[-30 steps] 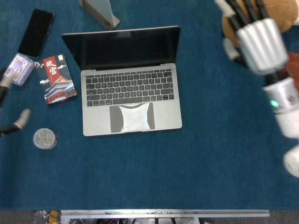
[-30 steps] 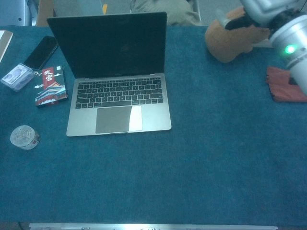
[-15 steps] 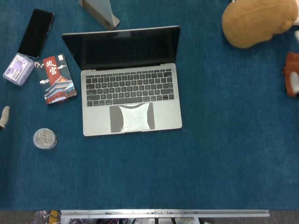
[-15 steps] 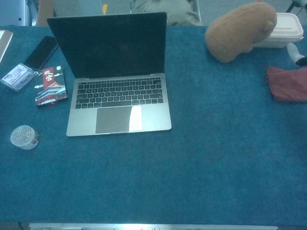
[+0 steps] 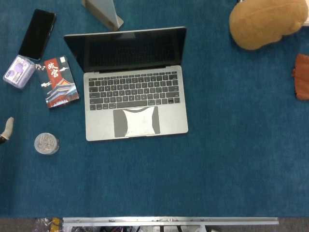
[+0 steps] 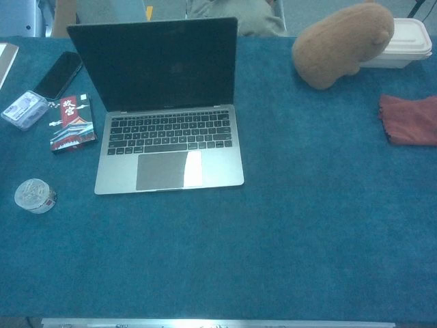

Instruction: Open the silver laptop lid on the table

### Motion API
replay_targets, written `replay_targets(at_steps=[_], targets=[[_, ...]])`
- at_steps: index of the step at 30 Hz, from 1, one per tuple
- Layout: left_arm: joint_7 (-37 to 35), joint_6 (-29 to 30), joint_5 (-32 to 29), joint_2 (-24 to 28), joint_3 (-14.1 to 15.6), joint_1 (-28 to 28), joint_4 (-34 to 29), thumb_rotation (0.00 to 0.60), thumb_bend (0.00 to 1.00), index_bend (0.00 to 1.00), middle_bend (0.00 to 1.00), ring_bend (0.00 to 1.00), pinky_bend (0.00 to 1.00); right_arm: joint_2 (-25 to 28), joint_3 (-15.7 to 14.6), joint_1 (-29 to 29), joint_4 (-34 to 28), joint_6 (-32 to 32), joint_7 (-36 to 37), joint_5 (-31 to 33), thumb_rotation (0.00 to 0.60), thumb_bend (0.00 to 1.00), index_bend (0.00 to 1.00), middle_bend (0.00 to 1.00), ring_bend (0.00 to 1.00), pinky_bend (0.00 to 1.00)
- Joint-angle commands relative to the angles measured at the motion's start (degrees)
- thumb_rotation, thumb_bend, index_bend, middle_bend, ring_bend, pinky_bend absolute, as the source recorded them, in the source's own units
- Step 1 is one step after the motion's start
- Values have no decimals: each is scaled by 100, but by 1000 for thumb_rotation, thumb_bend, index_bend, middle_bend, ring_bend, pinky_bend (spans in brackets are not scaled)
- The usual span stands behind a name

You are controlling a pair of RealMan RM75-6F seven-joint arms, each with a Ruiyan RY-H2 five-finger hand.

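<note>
now i see only a pale fingertip of my left hand (image 5: 6, 129) at the surface's (image 5: 231, 159) left edge, its grasp unreadable, my right hand out of sight, and the silver laptop (image 5: 133, 104) sitting open mid-surface.

Only a bit of the left hand (image 5: 6, 129) pokes in at the head view's left edge, one pale fingertip; right hand's nowhere.

On the table (image 6: 314, 225) before me, the laptop (image 6: 167, 150) stands open left of centre. Left of it lie a booklet (image 6: 71, 124), a phone (image 6: 59, 74) and a small case (image 6: 22, 108); a round tin (image 6: 33, 195) sits nearer me. Far right: plush toy (image 6: 341, 44), food box (image 6: 404, 42), cloth (image 6: 410, 119).
</note>
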Motion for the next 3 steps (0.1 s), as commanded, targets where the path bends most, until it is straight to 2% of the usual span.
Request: replay_targets(at_steps=[1,3], targets=[[-55,-36,8,18,-11,11,23,262,307,70,0,0,0,-33,49,-52,46,-13,24,-11,519,411,0,174,0,39],[-57,-52,-7,22,-31,15,28,260,307,70,0,0,0,-44,78,-81,52,-13,20,-37,518,412,0,174,0,38]])
